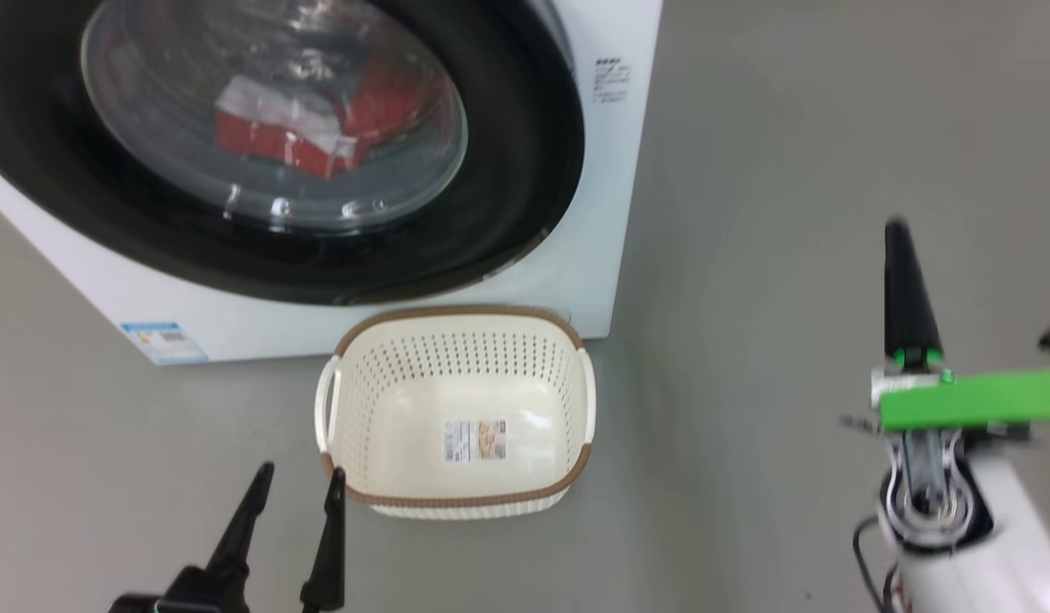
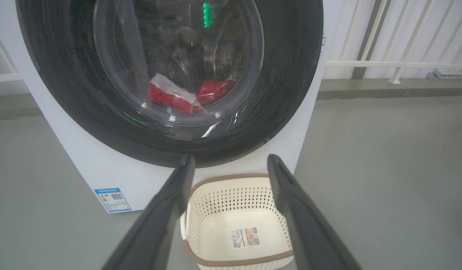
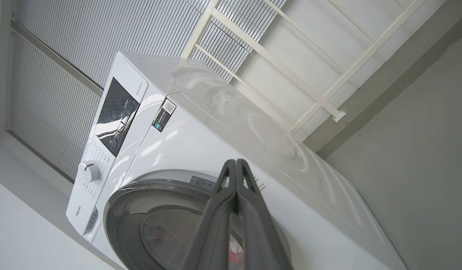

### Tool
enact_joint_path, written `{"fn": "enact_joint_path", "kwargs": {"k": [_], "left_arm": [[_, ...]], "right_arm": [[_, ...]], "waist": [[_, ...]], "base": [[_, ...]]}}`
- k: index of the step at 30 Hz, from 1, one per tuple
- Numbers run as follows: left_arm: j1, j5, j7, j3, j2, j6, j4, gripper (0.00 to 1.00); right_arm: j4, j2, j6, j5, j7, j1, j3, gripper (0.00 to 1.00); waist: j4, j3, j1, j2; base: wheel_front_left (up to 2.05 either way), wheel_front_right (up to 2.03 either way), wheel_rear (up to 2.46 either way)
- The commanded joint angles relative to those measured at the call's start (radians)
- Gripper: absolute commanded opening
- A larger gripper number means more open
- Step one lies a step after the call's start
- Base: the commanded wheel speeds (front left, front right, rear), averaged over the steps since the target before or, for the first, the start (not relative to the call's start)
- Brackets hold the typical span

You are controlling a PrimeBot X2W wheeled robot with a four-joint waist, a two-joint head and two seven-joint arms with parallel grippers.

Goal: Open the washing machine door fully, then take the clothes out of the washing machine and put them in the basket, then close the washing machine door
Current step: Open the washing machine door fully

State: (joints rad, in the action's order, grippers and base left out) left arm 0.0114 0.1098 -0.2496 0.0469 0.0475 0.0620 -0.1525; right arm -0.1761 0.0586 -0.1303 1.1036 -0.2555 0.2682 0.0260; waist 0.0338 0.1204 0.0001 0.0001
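Right tool (image 1: 897, 234), pinched shut and empty at lower right, seemed to me set to hook the closed washing machine door (image 1: 507, 170) at upper left, with the clothes (image 1: 295, 128) behind its glass, while my left tool (image 1: 301, 470) gaped beside the basket (image 1: 456, 313).

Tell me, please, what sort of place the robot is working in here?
Probably a laundry corner in a plain utility or test space: a white front-loading washing machine stands on a smooth grey floor, a perforated laundry basket sits in front of it, and white railings run behind.
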Motion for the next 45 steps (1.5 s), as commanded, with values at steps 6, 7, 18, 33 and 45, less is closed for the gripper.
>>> {"fn": "enact_joint_path", "kwargs": {"k": [6,7,18,33,45], "left_arm": [[-0.094,0.034,-0.012,-0.004,0.003,0.006,0.032,1.00],[-0.103,0.038,-0.012,0.001,0.003,0.006,0.032,1.00],[-0.191,0.075,-0.012,0.056,0.003,0.006,0.022,1.00],[-0.254,0.109,-0.012,0.087,0.003,0.008,0.020,1.00],[-0.307,0.140,-0.012,0.105,0.003,0.010,0.027,1.00]], "right_arm": [[-0.006,0.103,0.000,0.250,0.043,0.207,0.109,0.00],[-0.009,0.120,0.000,0.278,0.061,0.234,0.118,0.00],[-0.059,0.231,0.000,0.530,0.408,0.481,0.165,0.00],[-0.162,0.268,0.000,0.723,0.802,0.754,0.098,0.00],[-0.363,0.289,0.000,0.733,0.953,0.968,0.179,0.00]], "waist": [[0.066,0.121,-0.0001,-0.0001],[0.073,0.135,-0.0001,-0.0001],[0.135,0.256,-0.0001,-0.0001],[0.184,0.356,-0.0001,-0.0001],[0.219,0.447,-0.0001,-0.0001]], "base": [[0.00,0.00,0.00],[0.00,0.00,0.00],[0.00,0.00,0.00],[0.00,0.00,0.00],[0.00,0.00,0.00]]}}
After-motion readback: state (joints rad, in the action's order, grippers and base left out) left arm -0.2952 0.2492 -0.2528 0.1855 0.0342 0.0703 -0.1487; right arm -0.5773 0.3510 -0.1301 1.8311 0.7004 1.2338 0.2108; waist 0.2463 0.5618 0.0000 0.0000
